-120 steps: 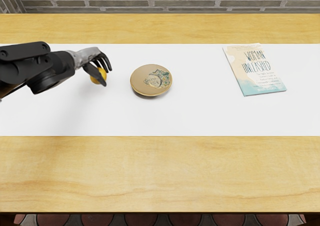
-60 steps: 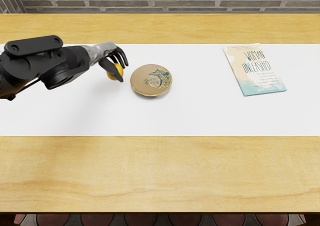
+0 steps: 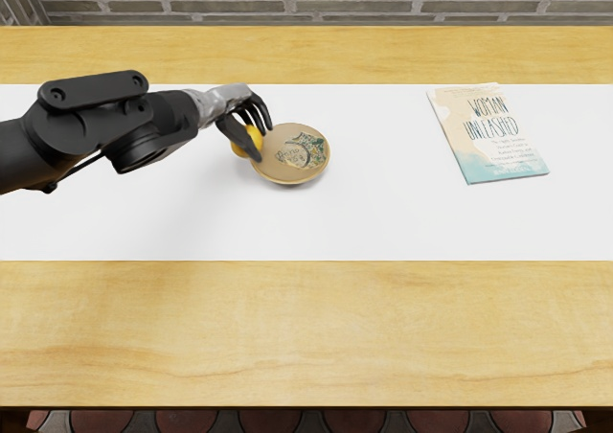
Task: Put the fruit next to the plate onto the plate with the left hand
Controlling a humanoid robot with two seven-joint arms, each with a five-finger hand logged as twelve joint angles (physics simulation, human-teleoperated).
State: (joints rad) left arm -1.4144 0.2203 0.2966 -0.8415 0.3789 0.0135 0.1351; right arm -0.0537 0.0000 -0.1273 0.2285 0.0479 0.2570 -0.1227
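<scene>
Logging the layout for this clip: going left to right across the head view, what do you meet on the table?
left hand gripping the yellow fruit → plate → book

Single head view, slanted down onto table (image 3: 306, 337)

The wooden tabletop (image 3: 306, 328) carries a wide white runner (image 3: 383, 217) across its middle. On the runner lie a round golden plate (image 3: 305, 177), left of centre, and a book (image 3: 487, 131) at the right, well apart.
</scene>
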